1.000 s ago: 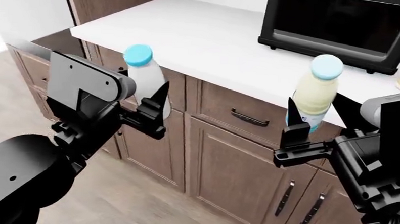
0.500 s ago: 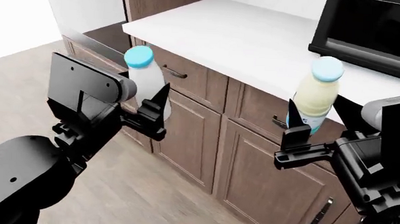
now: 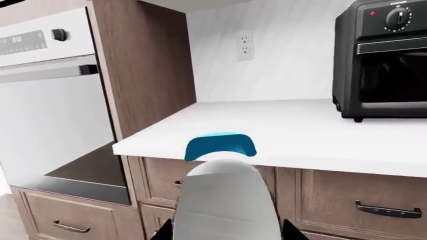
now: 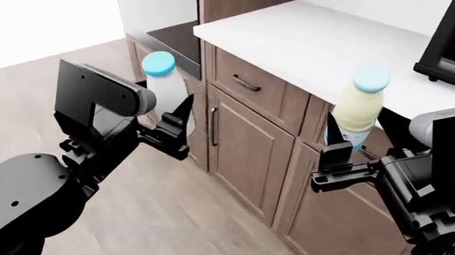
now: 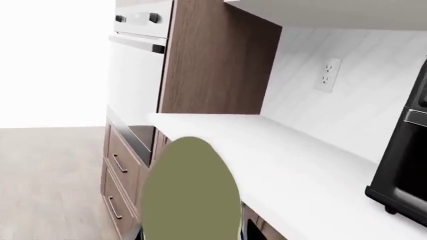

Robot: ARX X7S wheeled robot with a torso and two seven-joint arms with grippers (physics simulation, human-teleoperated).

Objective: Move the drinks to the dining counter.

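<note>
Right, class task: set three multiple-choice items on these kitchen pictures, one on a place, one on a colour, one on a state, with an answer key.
1. Where does the black appliance stand?
A. on the floor
B. on the white countertop
C. inside a drawer

2. What colour are the caps of the two held bottles?
A. red
B. black
C. light blue

3. What is the left gripper doing?
A. gripping the plain white bottle upright, off any surface
B. hanging open and empty
C. pulling a cabinet handle

Key: 1 B, since the left wrist view shows its feet on the white top. 2 C, since the head view shows a light-blue cap on the white bottle and on the pale-yellow bottle in the right gripper. 3 A, since the fingers flank the bottle in front of the wooden cabinets.
</note>
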